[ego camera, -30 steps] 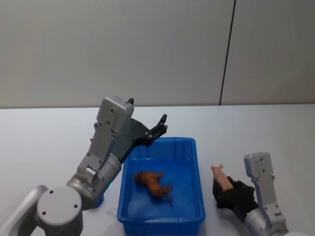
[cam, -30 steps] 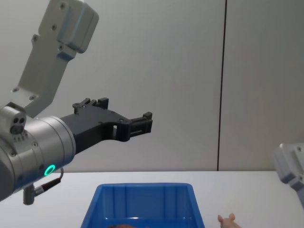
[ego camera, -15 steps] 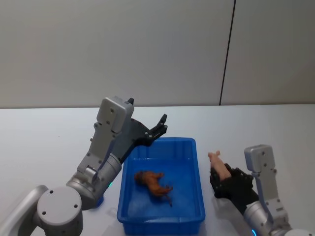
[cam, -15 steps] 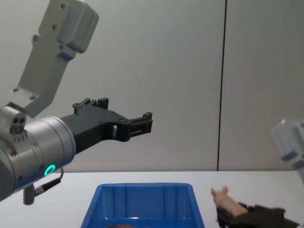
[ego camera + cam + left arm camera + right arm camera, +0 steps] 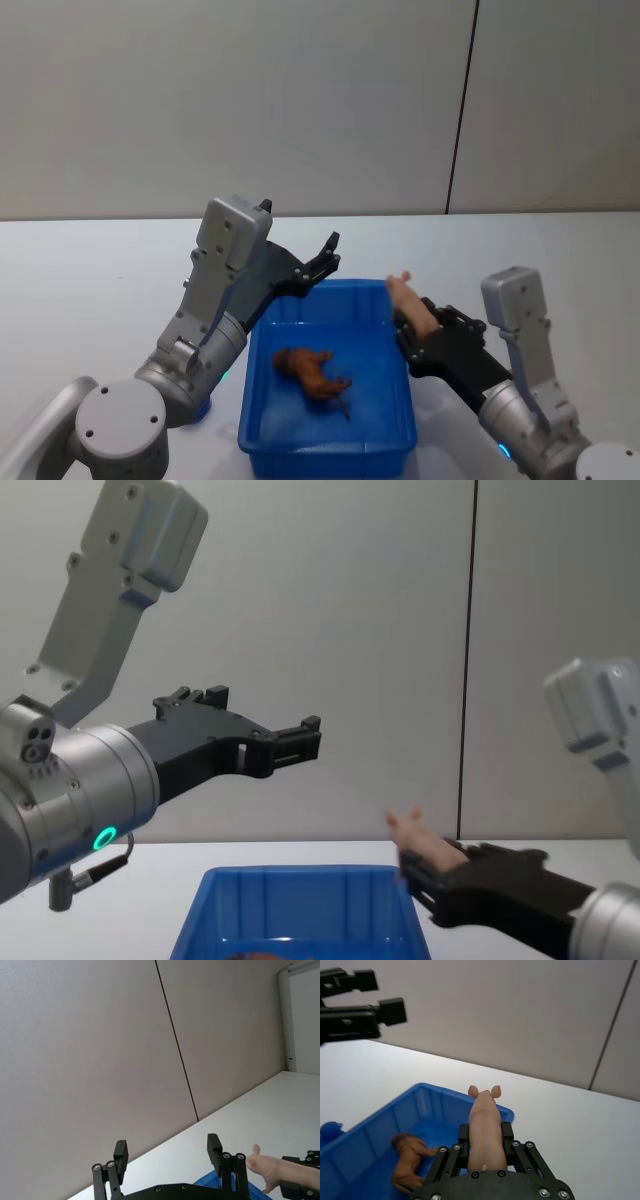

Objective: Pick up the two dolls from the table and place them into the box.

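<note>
Box [image 5: 325, 450]: 1 brown doll [image 5: 312, 372] | right claw [image 5: 408, 330]: 1 pink doll [image 5: 410, 302] | left claw [image 5: 330, 255] raised

a: the box [image 5: 325, 455] looks like glossy blue plastic, and the table [image 5: 100, 280] is matt white.
b: the pink doll [image 5: 485, 1110] is smooth and matt, the brown doll [image 5: 312, 372] rough and shaggy. the right gripper [image 5: 485, 1132] is matt black, with bright metal screws [image 5: 500, 1173].

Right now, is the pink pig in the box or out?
Out: the right gripper holds the pig above the blue box's right rim.
</note>
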